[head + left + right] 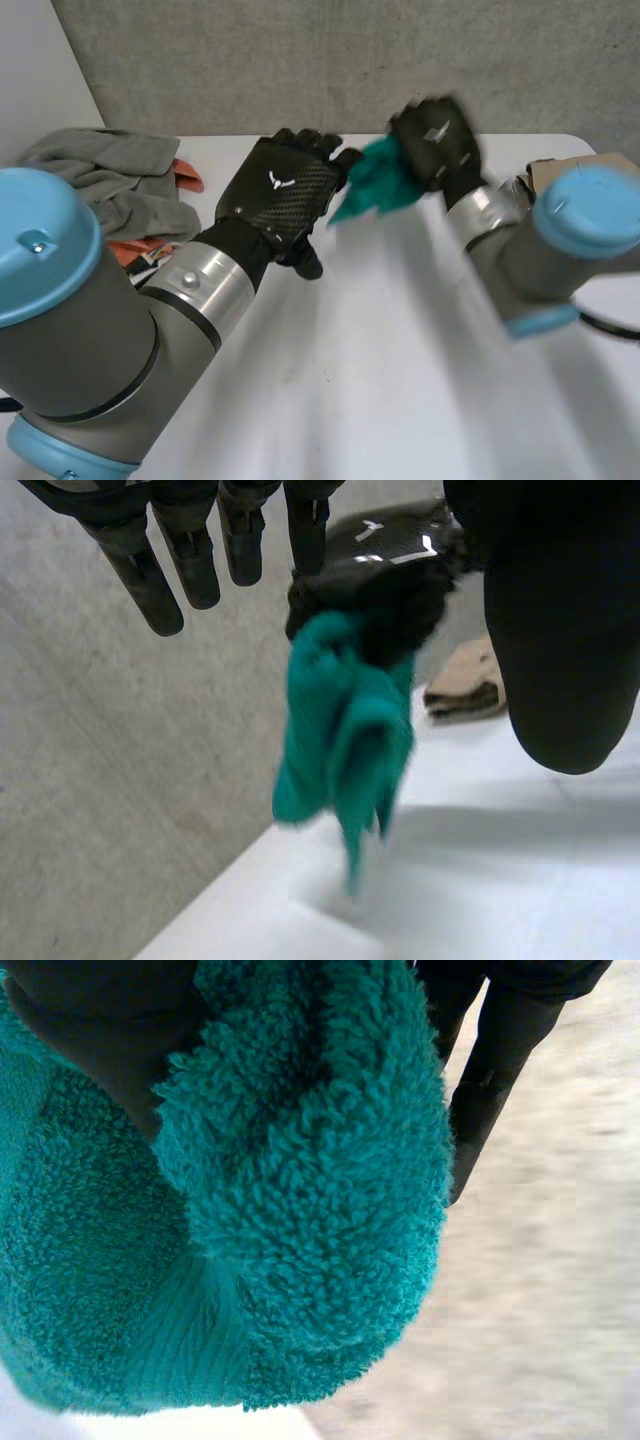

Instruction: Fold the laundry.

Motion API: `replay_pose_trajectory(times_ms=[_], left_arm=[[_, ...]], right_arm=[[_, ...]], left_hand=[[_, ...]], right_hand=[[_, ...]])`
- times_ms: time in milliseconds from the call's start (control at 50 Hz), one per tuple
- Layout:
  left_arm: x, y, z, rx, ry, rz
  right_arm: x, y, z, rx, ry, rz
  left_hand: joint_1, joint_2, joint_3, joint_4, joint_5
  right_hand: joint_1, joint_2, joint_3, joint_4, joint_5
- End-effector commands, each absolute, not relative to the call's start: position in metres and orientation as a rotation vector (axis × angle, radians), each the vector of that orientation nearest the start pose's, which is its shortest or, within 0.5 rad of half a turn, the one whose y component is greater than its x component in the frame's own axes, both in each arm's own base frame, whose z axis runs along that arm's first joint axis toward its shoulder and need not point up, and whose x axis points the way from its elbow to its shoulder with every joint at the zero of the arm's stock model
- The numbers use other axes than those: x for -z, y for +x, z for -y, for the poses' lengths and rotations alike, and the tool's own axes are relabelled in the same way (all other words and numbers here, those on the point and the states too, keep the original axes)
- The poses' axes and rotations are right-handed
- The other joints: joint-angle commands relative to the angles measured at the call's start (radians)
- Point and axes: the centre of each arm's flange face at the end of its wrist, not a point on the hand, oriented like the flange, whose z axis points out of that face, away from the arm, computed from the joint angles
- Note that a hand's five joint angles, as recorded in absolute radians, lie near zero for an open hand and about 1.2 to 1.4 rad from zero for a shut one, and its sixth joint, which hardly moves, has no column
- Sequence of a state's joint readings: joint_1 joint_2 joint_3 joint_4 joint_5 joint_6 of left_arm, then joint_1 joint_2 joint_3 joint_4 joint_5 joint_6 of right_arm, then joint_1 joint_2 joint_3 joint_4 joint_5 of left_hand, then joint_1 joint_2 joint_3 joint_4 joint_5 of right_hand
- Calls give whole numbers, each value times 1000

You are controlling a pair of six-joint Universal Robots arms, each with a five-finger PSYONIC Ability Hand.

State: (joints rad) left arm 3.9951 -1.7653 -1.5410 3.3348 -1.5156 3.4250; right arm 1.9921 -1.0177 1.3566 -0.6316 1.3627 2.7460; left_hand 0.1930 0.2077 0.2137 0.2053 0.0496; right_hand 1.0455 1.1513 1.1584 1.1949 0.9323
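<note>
A teal fluffy towel (375, 185) hangs bunched in the air above the white table (380, 340), at its far side. My right hand (435, 140) is curled round the towel's upper part and holds it up. In the left wrist view the towel (345, 730) dangles from that right hand (390, 590), its lower end close to the tabletop. The right wrist view has the towel (300, 1210) wrapped against the palm, with dark fingers (495, 1080) beside it. My left hand (280, 195) is just left of the towel, and its straight fingers (190, 570) hold nothing.
A pile of grey laundry (110, 170) with orange pieces lies at the table's far left. A folded beige cloth (465, 685) rests at the far right (545, 175). A grey wall stands behind the table's far edge.
</note>
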Motion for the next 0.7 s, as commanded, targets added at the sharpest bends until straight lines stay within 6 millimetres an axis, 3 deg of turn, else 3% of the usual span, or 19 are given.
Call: replay_pose_trajectory(times_ms=[20, 60, 140, 160, 200, 280, 340, 360, 440, 480, 600, 700], left_arm=[[-286, -340, 173, 2564, 1242, -2093], [-289, -344, 169, 2595, 1296, -2077], [-291, -349, 163, 2627, 1371, -2066], [-291, -350, 162, 2629, 1382, -2066], [-290, -350, 163, 2628, 1390, -2075], [-285, -351, 162, 2609, 1401, -2094], [-282, -351, 162, 2596, 1406, -2105], [-280, -351, 162, 2591, 1410, -2110], [-274, -352, 164, 2567, 1416, -2130], [-273, -352, 164, 2561, 1418, -2135], [-271, -353, 165, 2556, 1421, -2136], [-271, -353, 165, 2556, 1418, -2139]], right_arm=[[-275, 252, 423, 2586, -728, -1439], [-283, 223, 452, 2648, -639, -1410], [-276, 165, 495, 2721, -516, -1432], [-269, 144, 510, 2742, -481, -1447], [-257, 126, 523, 2748, -465, -1471], [-208, 76, 553, 2729, -488, -1562], [-179, 54, 561, 2684, -530, -1619], [-159, 43, 564, 2639, -560, -1657], [-114, 24, 562, 2529, -610, -1736], [-102, 16, 560, 2497, -617, -1762], [-87, -6, 555, 2464, -605, -1815], [-86, -7, 552, 2443, -622, -1819]], left_hand=[[12, -3, -9, -1, -19], [12, -3, -9, -1, -19], [12, -3, -9, -1, -19], [12, -3, -9, -1, -19], [12, -3, -9, -1, -19], [12, -3, -9, -1, -19], [12, -3, -9, -1, -19], [12, -3, -9, -1, -19], [15, 0, -6, 2, -17], [15, 0, -6, 2, -17], [15, 0, -6, 2, -17], [15, 0, -6, 2, -17]], right_hand=[[351, 245, 238, 201, 289], [351, 245, 238, 201, 289], [351, 245, 238, 201, 289], [351, 245, 238, 201, 289], [351, 245, 238, 201, 289], [351, 245, 238, 201, 289], [351, 245, 238, 201, 289], [351, 245, 238, 201, 289], [351, 245, 238, 201, 289], [351, 245, 238, 201, 289], [351, 245, 238, 201, 289], [351, 245, 238, 201, 289]])
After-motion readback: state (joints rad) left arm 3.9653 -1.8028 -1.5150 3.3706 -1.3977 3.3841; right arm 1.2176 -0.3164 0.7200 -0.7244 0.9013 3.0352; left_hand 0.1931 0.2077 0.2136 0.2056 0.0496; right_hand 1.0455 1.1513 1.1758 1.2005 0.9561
